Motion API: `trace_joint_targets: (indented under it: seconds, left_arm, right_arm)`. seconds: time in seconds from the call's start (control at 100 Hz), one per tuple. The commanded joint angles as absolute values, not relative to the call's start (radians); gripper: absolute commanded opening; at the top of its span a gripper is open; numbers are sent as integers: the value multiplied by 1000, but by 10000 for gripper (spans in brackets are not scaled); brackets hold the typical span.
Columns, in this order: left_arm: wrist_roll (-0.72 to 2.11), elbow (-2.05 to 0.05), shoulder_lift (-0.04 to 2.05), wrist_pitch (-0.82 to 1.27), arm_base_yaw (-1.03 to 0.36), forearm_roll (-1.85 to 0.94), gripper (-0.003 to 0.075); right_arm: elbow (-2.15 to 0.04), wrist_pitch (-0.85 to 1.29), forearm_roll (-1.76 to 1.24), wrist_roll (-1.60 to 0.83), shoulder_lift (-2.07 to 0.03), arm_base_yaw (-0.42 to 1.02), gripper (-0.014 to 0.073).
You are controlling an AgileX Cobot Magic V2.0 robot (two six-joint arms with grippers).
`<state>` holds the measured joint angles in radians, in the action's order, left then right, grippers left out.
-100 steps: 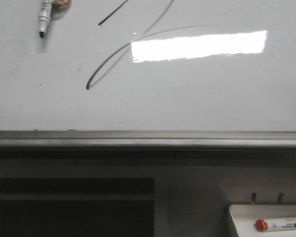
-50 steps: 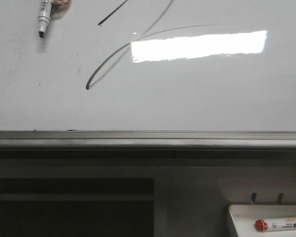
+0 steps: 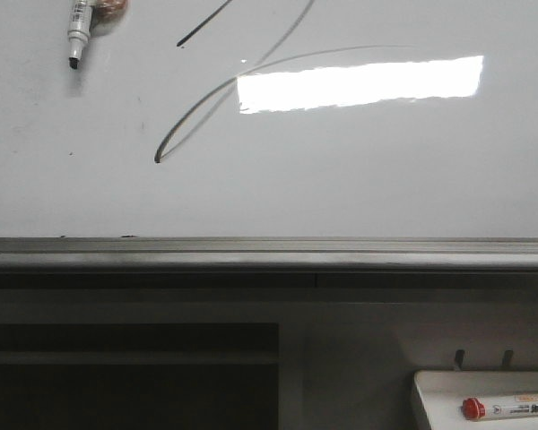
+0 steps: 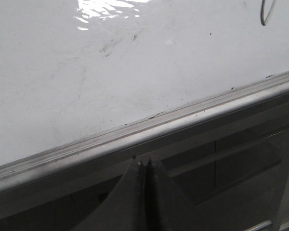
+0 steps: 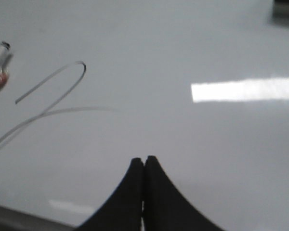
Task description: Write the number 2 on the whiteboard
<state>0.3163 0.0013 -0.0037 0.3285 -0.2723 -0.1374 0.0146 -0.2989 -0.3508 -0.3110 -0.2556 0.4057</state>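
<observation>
Thin black marker strokes of the number 2 (image 3: pixel 197 112) lie on the upper left of the large glossy whiteboard (image 3: pixel 359 179). A grey-barrelled marker (image 3: pixel 77 31) hangs up-left of them, tip downward. Left gripper (image 4: pixel 143 163) and right gripper (image 5: pixel 144 160) are closed, holding nothing.

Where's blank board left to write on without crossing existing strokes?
The whiteboard is bare between the number 2 and the grey ledge, and right of the light reflection. The upper left is crowded: strokes plus a marker.
</observation>
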Motion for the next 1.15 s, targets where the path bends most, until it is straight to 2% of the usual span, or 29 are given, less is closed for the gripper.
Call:
trace_joint_targets:
  seconds: [0.0,0.07,0.31,1.14]
  left_arm:
    - [302,11,-31,270,-268,-148,-20]
    - [302,11,-31,270,-268,-148,-20]
    - [302,11,-31,270,-268,-148,-20]
    - [302,11,-31,272,-268,-152,-20]
  right_arm:
    - [38,-183,8,59,-265,256,-71]
    - [38,-77,155,227,-217,198,-71]
    - [39,306,155,231,39,161,-71]
    - [39,303,157,229,29,160,-71]
